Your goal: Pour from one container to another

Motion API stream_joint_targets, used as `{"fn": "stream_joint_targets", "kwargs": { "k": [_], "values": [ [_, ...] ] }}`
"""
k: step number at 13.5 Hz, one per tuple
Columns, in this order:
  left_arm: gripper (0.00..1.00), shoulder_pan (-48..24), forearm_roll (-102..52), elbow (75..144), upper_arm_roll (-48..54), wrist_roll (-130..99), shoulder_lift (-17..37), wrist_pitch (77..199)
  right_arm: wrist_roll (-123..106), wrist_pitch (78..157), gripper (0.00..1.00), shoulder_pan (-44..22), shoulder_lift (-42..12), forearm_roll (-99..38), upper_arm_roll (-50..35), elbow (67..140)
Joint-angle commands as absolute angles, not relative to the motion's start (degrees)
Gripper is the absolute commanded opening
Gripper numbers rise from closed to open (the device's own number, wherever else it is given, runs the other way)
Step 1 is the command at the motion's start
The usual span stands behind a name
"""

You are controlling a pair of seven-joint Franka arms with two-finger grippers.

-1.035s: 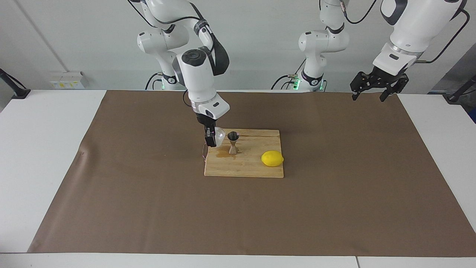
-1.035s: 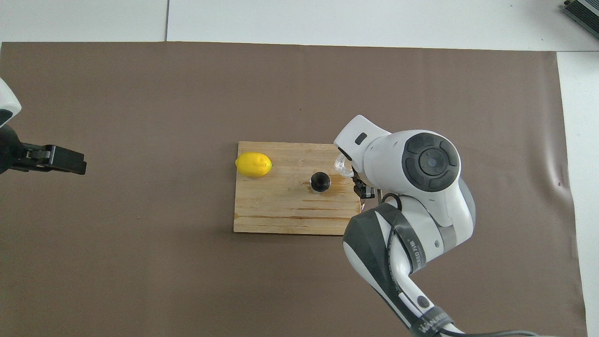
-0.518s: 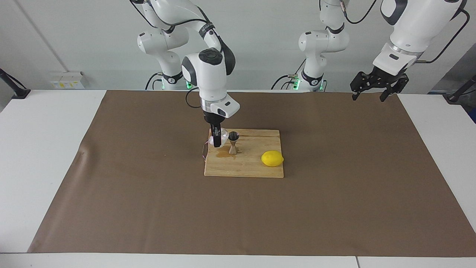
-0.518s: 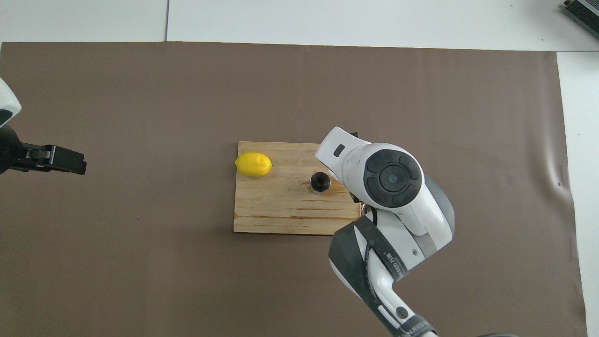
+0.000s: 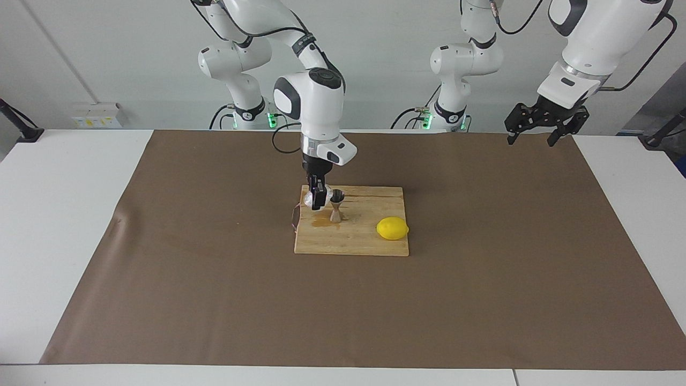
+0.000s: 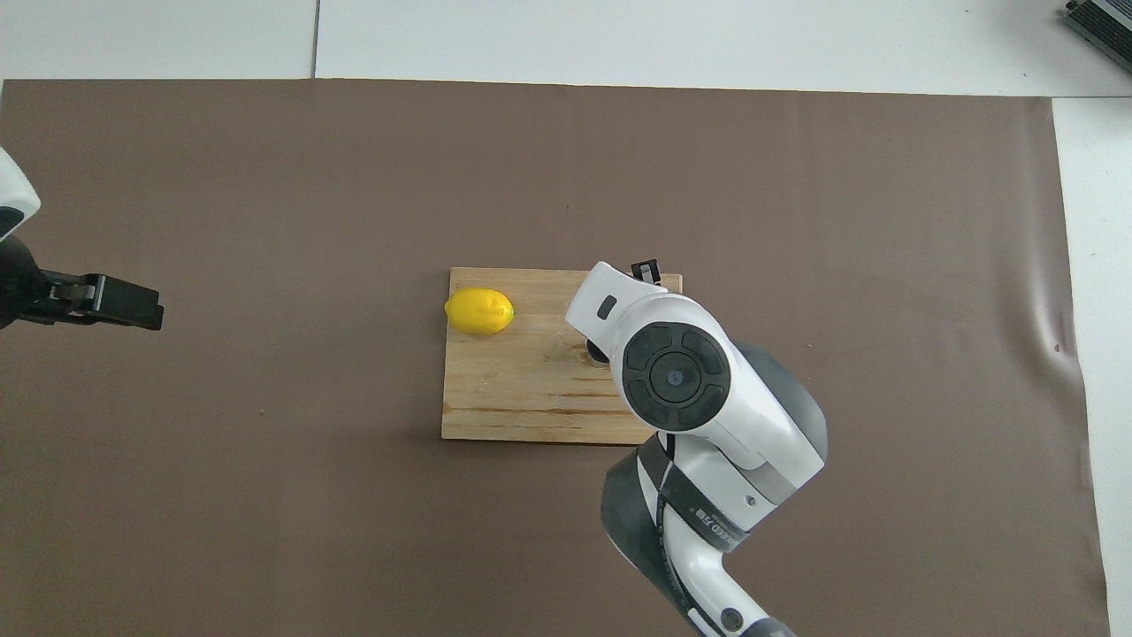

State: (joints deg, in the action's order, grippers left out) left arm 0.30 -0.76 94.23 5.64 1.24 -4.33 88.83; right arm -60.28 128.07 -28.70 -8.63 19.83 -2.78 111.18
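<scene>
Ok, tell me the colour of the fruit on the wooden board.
Yellow: the lemon, best seen in the facing view.

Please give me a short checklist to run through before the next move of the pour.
1. Right tool shut on the glass cup: ok.
2. Cup tipped beside the mouth of the jigger: ok.
3. Jigger upright on the cutting board: ok.
4. Board dry: not ok, a wet patch lies by the jigger's foot.
5. Lemon apart from the jigger, toward the left arm's end: ok.
6. Left tool open, waiting up over the mat's edge: ok.
</scene>
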Motion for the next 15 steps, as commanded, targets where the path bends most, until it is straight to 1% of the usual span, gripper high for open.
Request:
{"fn": "stream_joint_targets", "kwargs": {
  "k": [1,3,6,15],
  "values": [
    [1.00,0.44,-1.32,95.27,5.45,1.49,-5.62,88.33,-59.06,126.48,0.15,-29.44,-9.67,23.37,-2.81,108.90],
    [1.00,0.44,-1.32,95.27,5.54,1.49,-5.62,88.33,-59.06,126.47,0.15,-29.62,-9.67,26.53,-2.81,108.81],
    [1.00,0.44,-1.32,95.27,5.45,1.41,-5.62,88.33,-58.62,125.25,0.15,-30.40,-9.67,27.16,-2.99,108.11],
    [1.00,0.44,-1.32,95.27,5.45,1.41,-5.62,88.33,-57.39,125.68,0.15,-31.73,-10.81,32.69,-2.99,107.49]
  ]
}}
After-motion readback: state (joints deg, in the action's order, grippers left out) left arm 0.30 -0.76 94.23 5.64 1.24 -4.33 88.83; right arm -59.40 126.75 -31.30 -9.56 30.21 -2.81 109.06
